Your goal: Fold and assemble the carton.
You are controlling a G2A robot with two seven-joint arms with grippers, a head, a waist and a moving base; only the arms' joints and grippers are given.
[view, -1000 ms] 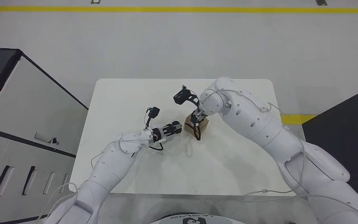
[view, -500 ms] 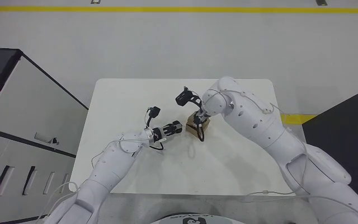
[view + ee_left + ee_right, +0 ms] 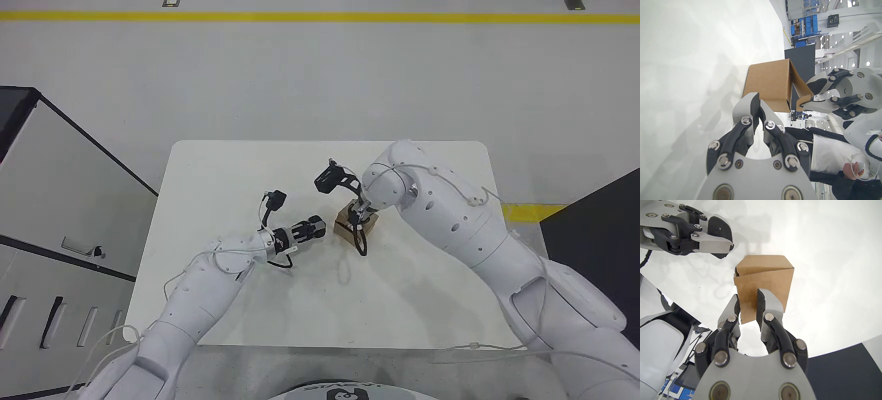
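Note:
A small brown carton [image 3: 352, 224] stands on the white table [image 3: 420, 290] near its middle. My right gripper [image 3: 748, 306] is partly open at the carton's [image 3: 764, 275] lid flap, its fingers well apart. In the left wrist view the same flap bends away from the carton [image 3: 768, 85], between the right gripper's parted fingers. My left gripper [image 3: 759, 111] is shut on nothing and sits just beside the carton's side wall, close to the tabletop. From above, the left gripper [image 3: 313, 228] lies just left of the carton.
The white tabletop is bare around the carton, with wide free room on all sides. A dark cabinet [image 3: 40, 180] stands off the table's left edge, and a dark panel [image 3: 600, 220] off its right.
The left gripper has stayed where it was beside the carton. The right gripper and the carton have shifted a little toward the table's front.

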